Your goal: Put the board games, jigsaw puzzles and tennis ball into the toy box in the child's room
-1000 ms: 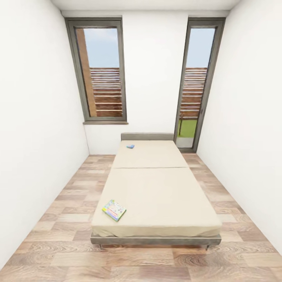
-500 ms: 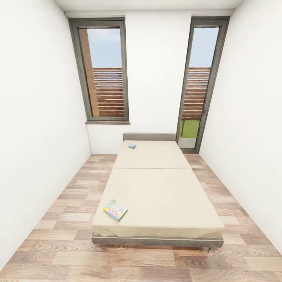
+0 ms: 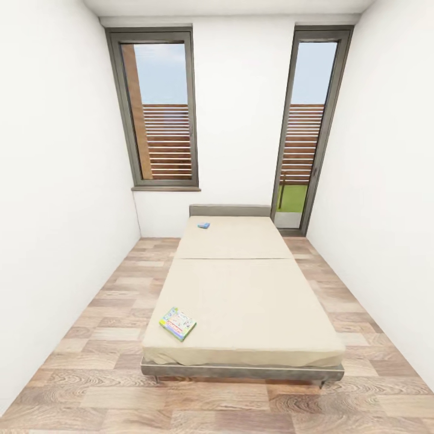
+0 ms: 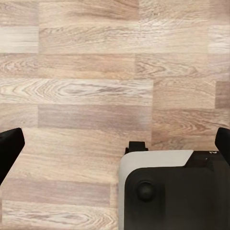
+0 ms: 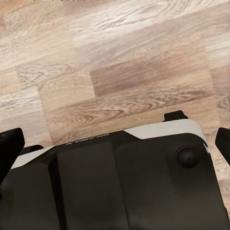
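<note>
Down at the wrists, the left gripper has its two black fingertips far apart at opposite edges of the left wrist view, so the jaws are spread wide and hold nothing; wood-plank floor lies beyond them, along with the robot's own grey-and-black base. The right gripper stands the same way, black fingertips spread and empty over the planks, above that same dark base.

Further out, in the head view, the wide cream-beige bed on its grey frame runs away toward the white far wall. A green-edged colourful flat board game box lies near the bed's near left corner. A small blue board game box lies at the far end, close to the grey headboard. Behind stand a tall grey-framed window and a narrow glass door.
</note>
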Tool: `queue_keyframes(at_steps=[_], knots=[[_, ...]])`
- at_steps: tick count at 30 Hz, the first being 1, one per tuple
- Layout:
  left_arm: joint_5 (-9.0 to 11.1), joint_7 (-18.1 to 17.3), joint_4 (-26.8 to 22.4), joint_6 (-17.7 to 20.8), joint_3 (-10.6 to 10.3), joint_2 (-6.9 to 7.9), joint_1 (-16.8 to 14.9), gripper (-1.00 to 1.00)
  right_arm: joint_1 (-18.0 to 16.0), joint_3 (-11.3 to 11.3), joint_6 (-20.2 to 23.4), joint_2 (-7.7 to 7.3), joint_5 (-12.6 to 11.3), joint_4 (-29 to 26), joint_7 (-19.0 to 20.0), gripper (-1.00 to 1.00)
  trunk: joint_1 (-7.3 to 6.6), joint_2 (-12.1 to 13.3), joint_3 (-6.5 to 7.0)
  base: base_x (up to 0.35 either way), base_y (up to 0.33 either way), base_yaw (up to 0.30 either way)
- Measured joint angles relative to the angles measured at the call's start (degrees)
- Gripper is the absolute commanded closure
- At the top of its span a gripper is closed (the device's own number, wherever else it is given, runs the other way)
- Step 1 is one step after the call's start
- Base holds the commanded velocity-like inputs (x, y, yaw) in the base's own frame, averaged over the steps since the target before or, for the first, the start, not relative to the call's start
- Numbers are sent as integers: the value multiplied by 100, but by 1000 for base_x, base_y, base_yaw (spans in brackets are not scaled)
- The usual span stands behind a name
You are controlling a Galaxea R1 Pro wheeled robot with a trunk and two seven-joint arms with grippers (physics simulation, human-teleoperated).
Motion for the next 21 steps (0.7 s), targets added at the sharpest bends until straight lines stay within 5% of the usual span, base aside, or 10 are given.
queue_keyframes(at_steps=[11,17,21], knots=[[35,-15,-3,13,29,30,0,-100,-1,1,-8,5,6,-36,-8,-100,0,0,0,0,0,0],[63,-369,-328,185,78,123,-2,-100,3,-7,71,20,18,-279,-4,-100,0,0,0,0,0,0],[81,-966,-1489,1445,102,375,-2,-100,41,-7,716,165,45,-1123,-32,-100,0,0,1,0,0,0]])
